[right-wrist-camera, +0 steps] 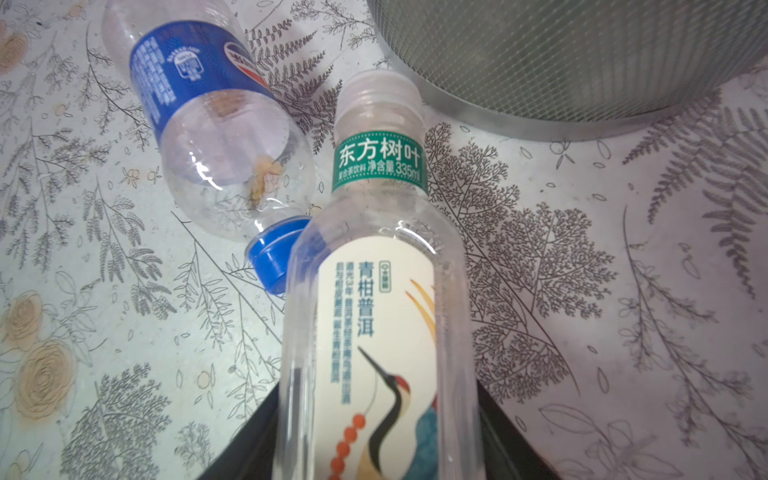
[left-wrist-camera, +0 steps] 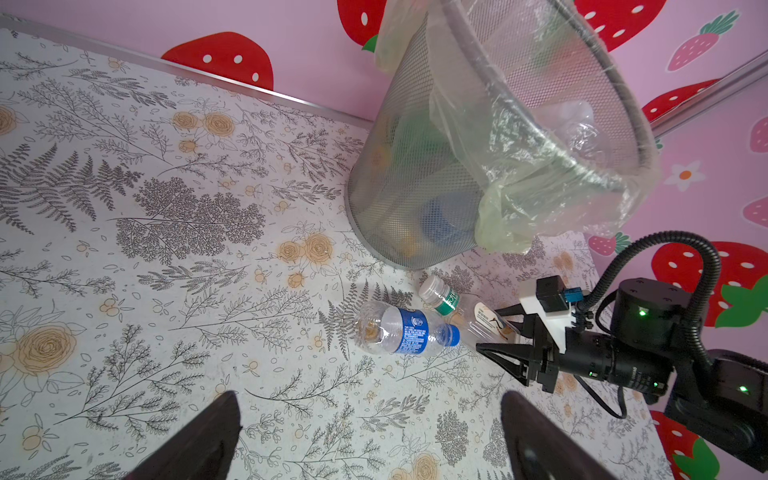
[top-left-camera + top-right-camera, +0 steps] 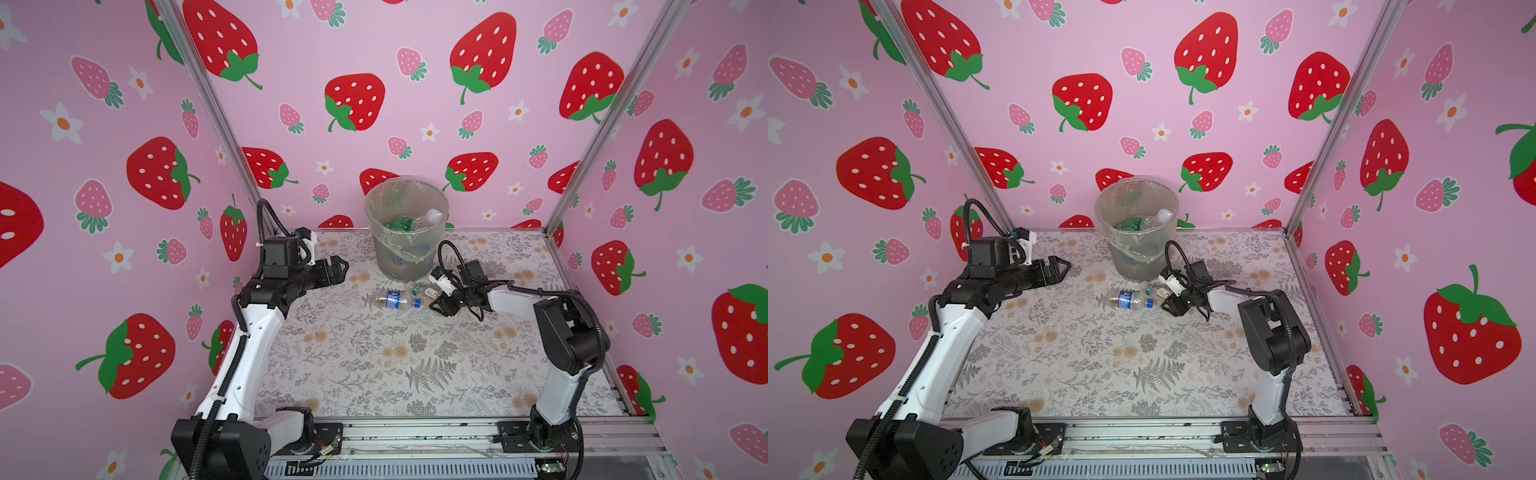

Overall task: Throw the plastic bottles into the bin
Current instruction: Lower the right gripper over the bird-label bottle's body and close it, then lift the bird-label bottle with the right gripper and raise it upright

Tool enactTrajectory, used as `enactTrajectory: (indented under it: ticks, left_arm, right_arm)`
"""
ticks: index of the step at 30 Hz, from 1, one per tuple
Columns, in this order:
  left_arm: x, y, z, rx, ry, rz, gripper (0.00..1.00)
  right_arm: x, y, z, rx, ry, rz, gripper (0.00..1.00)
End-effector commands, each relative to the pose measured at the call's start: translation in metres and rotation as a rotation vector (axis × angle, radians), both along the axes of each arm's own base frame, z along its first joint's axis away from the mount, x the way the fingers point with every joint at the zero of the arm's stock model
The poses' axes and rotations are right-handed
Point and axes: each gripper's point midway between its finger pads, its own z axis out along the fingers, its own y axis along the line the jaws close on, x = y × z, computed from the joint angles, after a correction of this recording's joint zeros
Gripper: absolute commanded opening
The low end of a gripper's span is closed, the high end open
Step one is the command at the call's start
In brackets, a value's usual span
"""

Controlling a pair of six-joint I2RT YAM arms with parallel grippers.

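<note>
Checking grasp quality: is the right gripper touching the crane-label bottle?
Touching. The right wrist view shows the right gripper closed on the crane-label bottle, both fingers pressed against its sides.

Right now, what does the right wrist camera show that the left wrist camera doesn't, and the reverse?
Only the right wrist view: the tea bottle's label close up, readable print and a crane, dark fingers either side. Only the left wrist view: the bin's open top, its bag, a clear bottle inside, the right gripper shut on the tea bottle, the open left gripper. Both: the tea bottle, the blue bottle beside it, the bin's mesh wall, the table.
</note>
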Motion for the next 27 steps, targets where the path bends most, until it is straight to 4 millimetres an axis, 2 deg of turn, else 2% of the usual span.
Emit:
enactTrajectory:
  ticks: [1,5,19,23,27]
  left_arm:
    - [-0.001,0.001,0.004,0.000,-0.014,-0.001,0.99]
    - [-0.001,0.003,0.005,0.009,-0.018,0.006,0.99]
    - [-0.001,0.004,0.005,0.013,-0.016,0.008,0.99]
    - [-0.001,0.003,0.004,0.012,-0.016,0.006,0.99]
    - [0.000,0.003,0.003,0.012,-0.011,0.007,0.99]
  right_arm:
    - [-0.007,0.000,0.012,0.014,-0.005,0.004,0.58]
    - [-0.009,-0.002,0.019,0.027,-0.011,-0.011,0.58]
    - [-0.018,-0.031,0.029,-0.007,-0.053,-0.151,0.58]
    - [-0.026,-0.040,0.028,0.004,-0.045,-0.196,0.58]
    - [-0.034,-0.046,0.035,0.036,-0.052,-0.236,0.58]
